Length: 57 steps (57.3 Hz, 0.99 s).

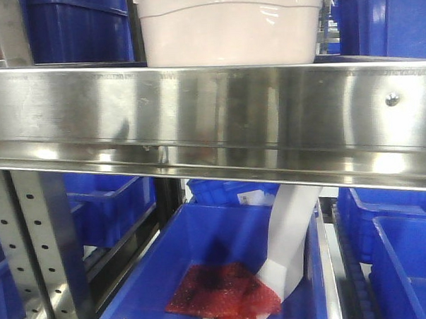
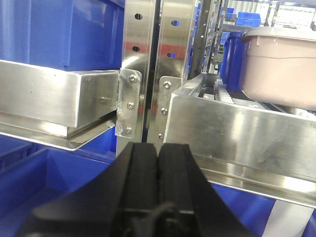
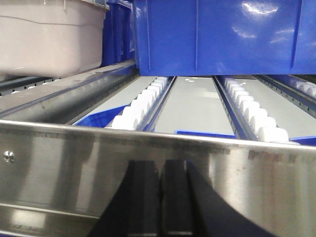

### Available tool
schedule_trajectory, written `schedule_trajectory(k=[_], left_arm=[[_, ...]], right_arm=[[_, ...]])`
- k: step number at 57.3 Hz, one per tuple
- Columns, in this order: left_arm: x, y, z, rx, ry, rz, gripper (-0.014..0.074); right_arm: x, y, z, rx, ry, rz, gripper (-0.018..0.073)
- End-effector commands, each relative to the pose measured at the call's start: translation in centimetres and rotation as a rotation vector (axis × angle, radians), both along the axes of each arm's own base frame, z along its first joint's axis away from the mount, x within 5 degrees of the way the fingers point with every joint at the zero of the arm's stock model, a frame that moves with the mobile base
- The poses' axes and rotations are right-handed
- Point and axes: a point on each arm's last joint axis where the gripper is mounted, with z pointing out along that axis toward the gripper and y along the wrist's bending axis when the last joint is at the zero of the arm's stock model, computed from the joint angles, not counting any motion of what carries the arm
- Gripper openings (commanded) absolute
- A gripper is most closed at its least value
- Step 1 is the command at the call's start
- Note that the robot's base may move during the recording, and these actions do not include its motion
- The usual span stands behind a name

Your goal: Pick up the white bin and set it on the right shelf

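- Pale pinkish-white rectangular plastic bin (image 1: 227, 33): smooth, faintly glossy.
- Brushed stainless-steel shelf rail (image 1: 218, 110): shiny, finely streaked, mirror-like.
- Blue plastic bins (image 3: 222, 34): glossy, smooth.
- Black gripper fingers (image 2: 143, 173): matt.

Left claw (image 2: 158, 158), right claw (image 3: 160, 197), matte black fingers

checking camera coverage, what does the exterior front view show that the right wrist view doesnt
Only the exterior front view shows the level below the shelf: a blue bin holding a red sheet and a white paper strip, plus a perforated upright post.

Only the right wrist view shows the white roller tracks on the shelf deck, a large blue bin sitting on them, and the right pincer, its fingers pressed together with nothing between.

Both show the white bin resting on the right shelf behind its wide steel front rail.
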Motion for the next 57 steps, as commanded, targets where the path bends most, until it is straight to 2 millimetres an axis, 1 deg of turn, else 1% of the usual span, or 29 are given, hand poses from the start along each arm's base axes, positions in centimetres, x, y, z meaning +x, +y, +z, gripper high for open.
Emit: schedule_trajectory(k=[1,8,57], left_arm=[[-0.16,0.04,0.63,-0.013,-0.095,0.001,-0.0117],[-0.16,0.04,0.63,-0.013,-0.095,0.001,-0.0118],[-0.16,0.04,0.63,-0.013,-0.095,0.001,-0.0118]], right_arm=[[-0.35,-0.06,1.83,-0.007,-0.14,-0.01,0.0078],[-0.32,-0.04,1.64,-0.006,-0.118,-0.008,0.0078],[-0.32,-0.04,1.64,-0.006,-0.118,-0.008,0.0078]])
